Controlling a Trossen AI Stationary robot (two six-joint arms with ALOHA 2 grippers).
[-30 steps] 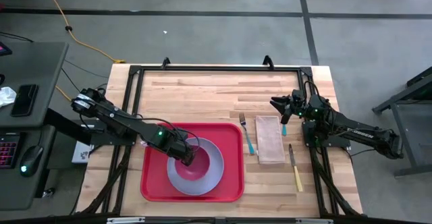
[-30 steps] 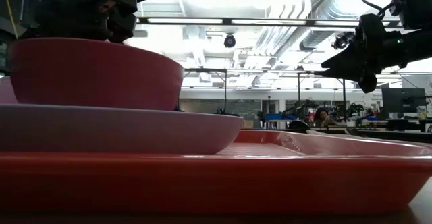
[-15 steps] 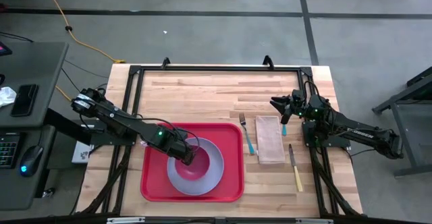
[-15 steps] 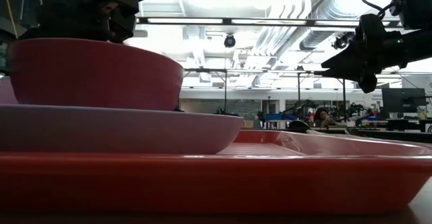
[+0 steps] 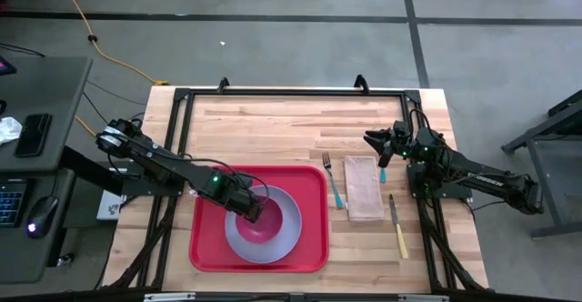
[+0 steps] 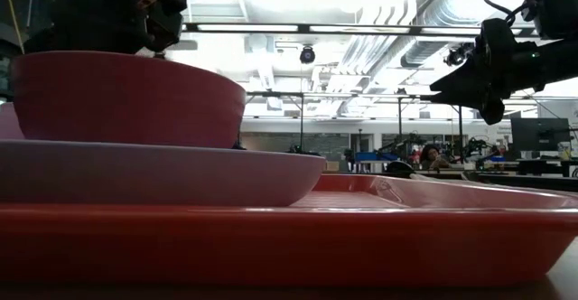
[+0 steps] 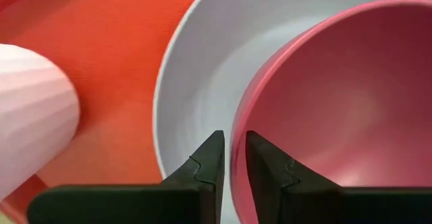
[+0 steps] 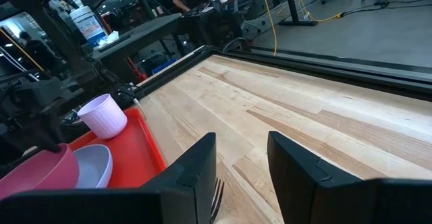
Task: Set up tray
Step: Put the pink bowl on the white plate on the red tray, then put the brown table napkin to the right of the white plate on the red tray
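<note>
1. Tray (image 5: pixel 205 247): I saw the red tray flat on the desk (image 5: pixel 273 129), near the front edge and left of centre. From the low camera its rim (image 6: pixel 361 237) filled the bottom of the view.
2. Plate (image 5: pixel 286 234): a grey-lavender plate sat in the tray, toward the tray's right half. It is also visible in the left wrist view (image 7: pixel 196 69) and low down in the low view (image 6: pixel 181 173).
3. Bowl (image 5: pixel 264 227): a pink bowl rested upright on the plate, offset toward the plate's left side. See it in the left wrist view (image 7: pixel 337 102) and the low view (image 6: pixel 126 97).
4. Left tool (image 5: pixel 251 206): it sat over the bowl's left rim. The wrist cam showed the two fingers (image 7: pixel 206 173) nearly together with the bowl's rim in the narrow gap between them, one finger outside the bowl, one inside. I read it as clamped on the bowl rim.
5. Cup (image 7: pixel 30 113): a ribbed, pale pink-white cup stood on the tray beside the plate. The right wrist cam also showed it (image 8: pixel 102 115) at the tray's far corner.
6. Right tool (image 5: pixel 375 141): it was raised above the desk on the right, well apart from the tray, with fingers (image 8: pixel 192 173) spread apart and nothing between them.
7. Off-tray items, right of the tray on bare desk:
   - fork (image 5: pixel 333 182) with a blue handle, just beside the tray's right edge
   - tan napkin (image 5: pixel 363 188) next to the fork
   - knife (image 5: pixel 397 227) with a yellow handle, right of the napkin
</note>
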